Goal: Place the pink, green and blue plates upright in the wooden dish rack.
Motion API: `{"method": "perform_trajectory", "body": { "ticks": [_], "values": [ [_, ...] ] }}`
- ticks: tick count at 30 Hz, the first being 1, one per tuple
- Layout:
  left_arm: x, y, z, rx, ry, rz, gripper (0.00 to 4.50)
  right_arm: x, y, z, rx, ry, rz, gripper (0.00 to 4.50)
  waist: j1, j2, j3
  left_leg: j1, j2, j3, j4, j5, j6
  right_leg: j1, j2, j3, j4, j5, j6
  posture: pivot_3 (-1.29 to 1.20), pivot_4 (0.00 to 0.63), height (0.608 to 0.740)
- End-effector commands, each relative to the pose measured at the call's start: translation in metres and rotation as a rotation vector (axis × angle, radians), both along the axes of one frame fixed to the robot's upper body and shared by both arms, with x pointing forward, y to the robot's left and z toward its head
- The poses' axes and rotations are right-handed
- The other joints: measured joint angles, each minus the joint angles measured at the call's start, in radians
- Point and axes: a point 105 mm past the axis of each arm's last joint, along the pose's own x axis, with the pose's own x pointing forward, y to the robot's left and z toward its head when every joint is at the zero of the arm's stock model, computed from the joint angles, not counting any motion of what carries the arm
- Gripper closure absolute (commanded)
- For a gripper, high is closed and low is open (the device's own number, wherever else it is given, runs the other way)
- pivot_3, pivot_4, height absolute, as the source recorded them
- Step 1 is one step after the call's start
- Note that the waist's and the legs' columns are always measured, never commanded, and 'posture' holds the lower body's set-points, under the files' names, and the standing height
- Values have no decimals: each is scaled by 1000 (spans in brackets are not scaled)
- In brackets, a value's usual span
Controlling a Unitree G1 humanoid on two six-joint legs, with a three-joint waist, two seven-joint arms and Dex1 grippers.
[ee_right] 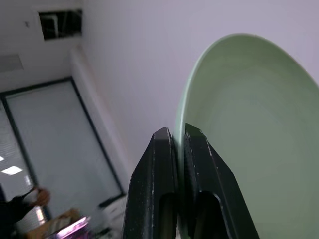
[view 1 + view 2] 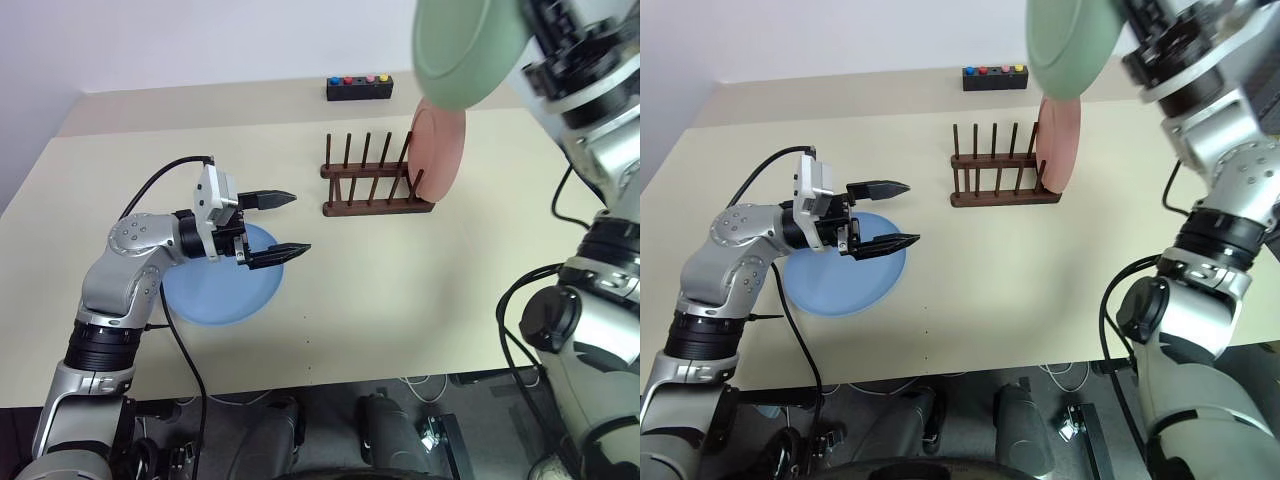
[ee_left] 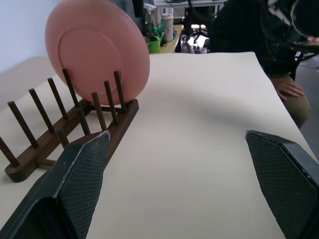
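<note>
Risk lying mainly in the thin rim pinch: right claw (image 1: 180,137) clamping the edge of the green plate (image 2: 465,50) high above the tabletop (image 2: 400,280), so swinging or twisting in the grip and slipping out on the way down, or clipping the pink plate (image 2: 440,150) already standing on edge in the last slot at the right end of the wooden dish rack (image 2: 375,185) and tipping it off its pegs. Missing a free gap and landing on peg tops also looking possible. Green plate being carried tilted, face turned down and toward the left, needing to come edge-on with its face parallel to the pink one. Blue plate (image 2: 215,290) lying flat near the left front, just under the left claw (image 2: 285,225), hovering level with fingers spread wide and gripping nothing.
</note>
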Motion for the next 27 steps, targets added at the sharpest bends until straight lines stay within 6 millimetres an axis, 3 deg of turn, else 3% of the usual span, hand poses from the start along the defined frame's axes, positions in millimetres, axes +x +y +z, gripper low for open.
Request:
{"method": "perform_trajectory", "body": {
  "ticks": [1,6,27],
  "values": [
    [-2,4,10,-19,-43,5,0,-7,12,-1,-8,-20,22,4463,1,0,0,0,0,0,0,0,0,0,0,0,0,0,0,0,150,740],
    [-3,2,9,-18,-44,5,0,10,27,-29,-81,35,-64,4463,-2,0,0,0,0,0,0,0,0,0,0,0,0,0,0,0,150,740],
    [-5,4,6,1,-29,6,0,30,35,-68,-144,146,-169,4463,-3,0,0,-1,0,0,0,2,-3,-1,0,0,0,0,0,0,150,740]
  ]
}}
